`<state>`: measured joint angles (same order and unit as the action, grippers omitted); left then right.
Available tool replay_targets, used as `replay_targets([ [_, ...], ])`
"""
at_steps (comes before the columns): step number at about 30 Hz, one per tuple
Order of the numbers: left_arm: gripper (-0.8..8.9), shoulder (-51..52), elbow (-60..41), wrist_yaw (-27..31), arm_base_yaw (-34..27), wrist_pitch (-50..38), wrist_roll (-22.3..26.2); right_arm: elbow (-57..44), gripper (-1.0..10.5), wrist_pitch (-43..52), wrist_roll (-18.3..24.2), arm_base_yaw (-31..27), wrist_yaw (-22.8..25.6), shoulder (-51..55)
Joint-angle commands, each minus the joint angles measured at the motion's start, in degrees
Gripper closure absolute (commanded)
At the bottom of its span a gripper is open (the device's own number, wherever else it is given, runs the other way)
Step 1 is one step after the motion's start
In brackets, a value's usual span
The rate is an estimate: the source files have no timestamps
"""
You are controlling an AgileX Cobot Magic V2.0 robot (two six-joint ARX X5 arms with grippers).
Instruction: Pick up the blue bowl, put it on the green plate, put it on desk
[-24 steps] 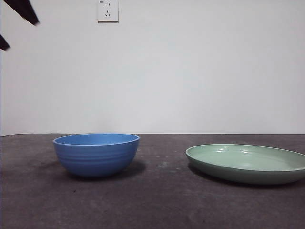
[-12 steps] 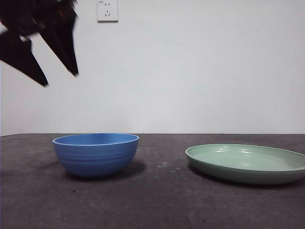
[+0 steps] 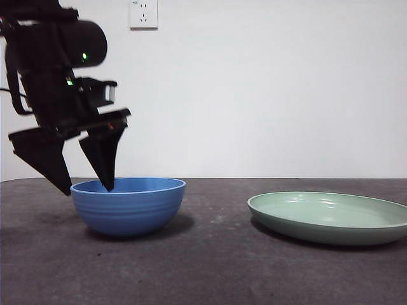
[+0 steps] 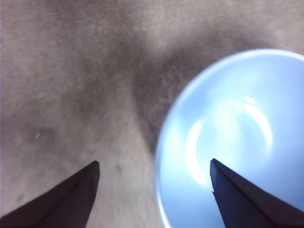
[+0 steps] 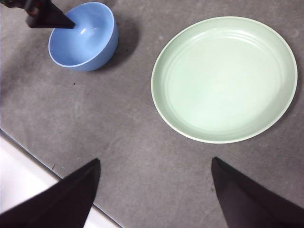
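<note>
The left claw (image 3: 86,189) hangs wide open astride the rim of the blue bowl (image 3: 129,205), one jaw tip inside the bowl and the other outside it. The bowl sits upright on the desk (image 3: 210,273), well apart from the green plate (image 3: 331,217). The right claw (image 5: 154,164) waits high above the desk's near edge, jaws spread wide, holding nothing
</note>
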<state>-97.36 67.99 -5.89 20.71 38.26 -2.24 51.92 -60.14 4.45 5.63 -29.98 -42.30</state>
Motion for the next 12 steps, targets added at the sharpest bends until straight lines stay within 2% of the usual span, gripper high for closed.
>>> replay_targets([
  [1,4.46,-2.93,1.22,0.26,0.31,-1.03,0.26,1.01,5.7,0.55,-0.48,0.2,-0.02,-0.28],
  [3,4.96,-3.56,1.22,0.28,0.31,-1.05,0.26,1.01,5.7,0.57,-0.46,0.2,-0.02,-0.28],
  [10,7.93,-3.34,1.75,0.28,0.33,-1.62,-0.61,1.01,5.7,0.59,-0.42,0.2,0.02,-0.33],
  [12,8.04,-2.71,2.34,0.28,0.31,-1.66,-1.57,1.01,5.7,0.61,-0.42,0.2,0.02,-0.33],
])
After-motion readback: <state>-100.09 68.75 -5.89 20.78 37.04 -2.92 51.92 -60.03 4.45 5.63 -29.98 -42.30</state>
